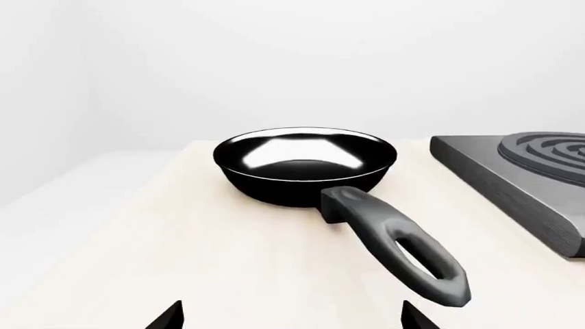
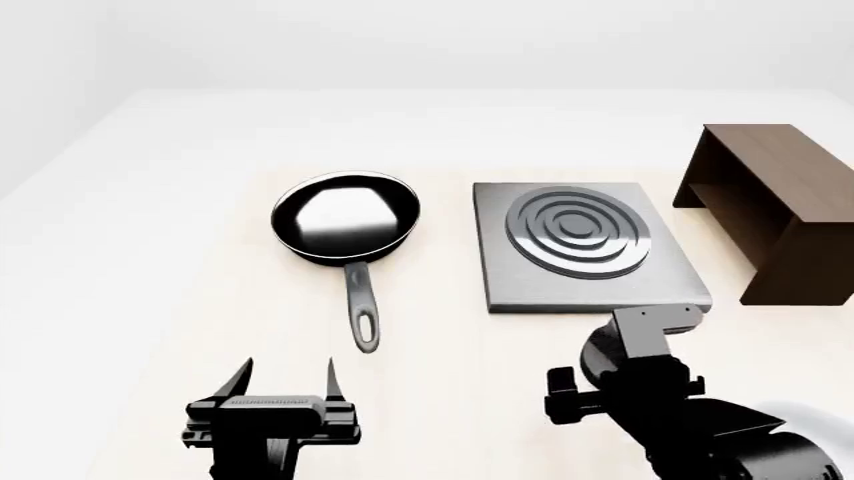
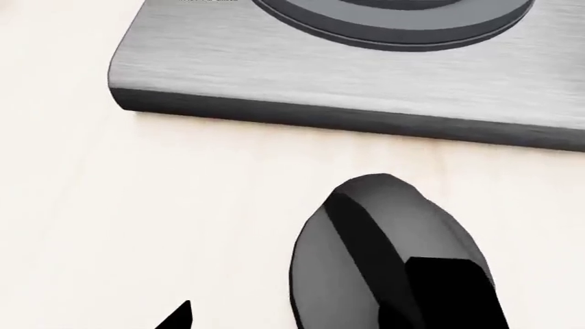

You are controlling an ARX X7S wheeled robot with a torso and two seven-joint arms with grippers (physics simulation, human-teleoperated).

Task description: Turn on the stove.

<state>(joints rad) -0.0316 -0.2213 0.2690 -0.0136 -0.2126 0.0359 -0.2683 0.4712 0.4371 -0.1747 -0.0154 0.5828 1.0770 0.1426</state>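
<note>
Nearest me, the left gripper hangs over bare table with its fingers spread wide and nothing between them, pointing toward the pan handle. It looks out of harm's way unless it drifts forward and nudges that handle. The right gripper is the one that matters. It is open and holds nothing, low over the knob, with one dark finger over the knob's right part and the other only a sliver off to the left. So the jaws look off-centre, and closing from here could catch the fin on one side and slip, or turn the knob only partway. Pressing down too hard could jam a finger onto the knob's top. The knob sits just in front of the stove, which lies right of centre with its rings dark. A wide swing of the wrist could knock the slab's near edge. From the head view the arm hides part of the knob, so the right wrist view shows it better, but there its near part and both fingers are cut off. I can't tell whether the finger touches it. No mark for on or off is readable. Further back, the pan sits left of the stove, and the shelf stands at the far right, partly out of frame.
</note>
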